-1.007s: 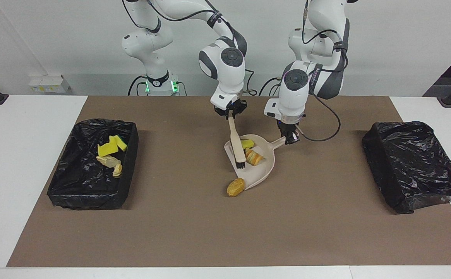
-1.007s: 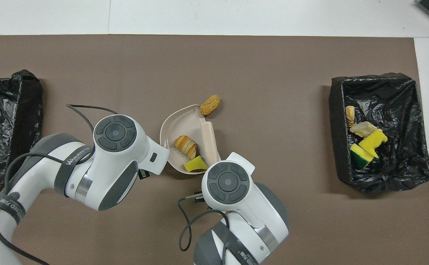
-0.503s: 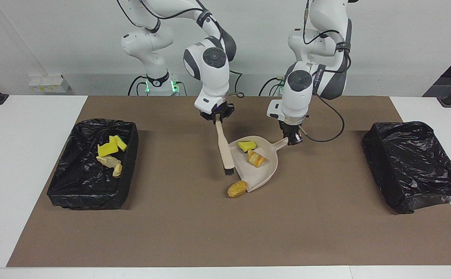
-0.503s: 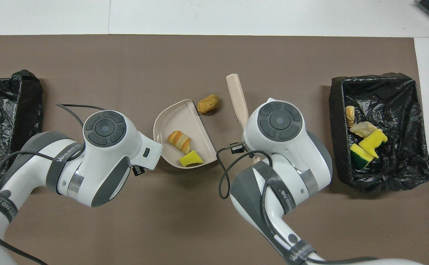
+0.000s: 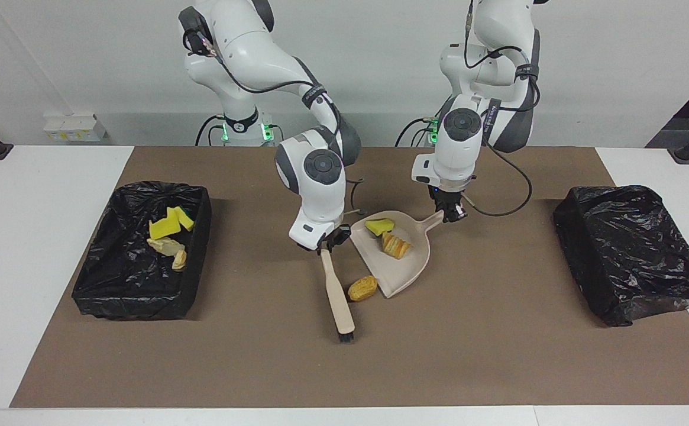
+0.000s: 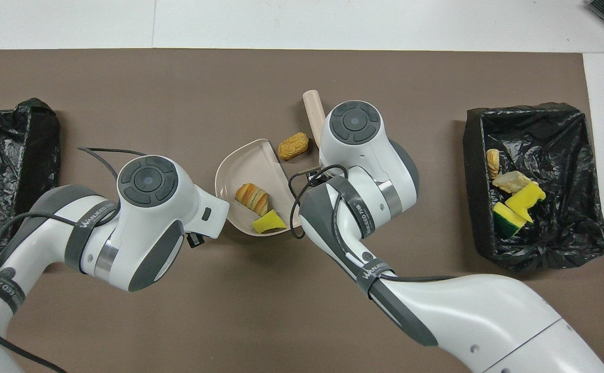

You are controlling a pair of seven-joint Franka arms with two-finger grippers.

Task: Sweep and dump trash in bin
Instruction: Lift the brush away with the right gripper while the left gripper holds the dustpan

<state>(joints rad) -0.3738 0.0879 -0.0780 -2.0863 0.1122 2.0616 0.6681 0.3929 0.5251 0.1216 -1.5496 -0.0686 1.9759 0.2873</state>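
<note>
While dustpan (image 5: 406,266) holds two, one pastry piece (image 5: 362,288) lies outside.

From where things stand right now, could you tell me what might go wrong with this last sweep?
The brown pastry piece lies on the mat just off the dustpan lip, at its corner; a stroke of the brush in the right gripper could push it past the lip.

The left gripper holds the dustpan by its handle tip; a hard stroke might swing it.

The yellow sponge and striped pastry could slide out if it tilts.
</note>
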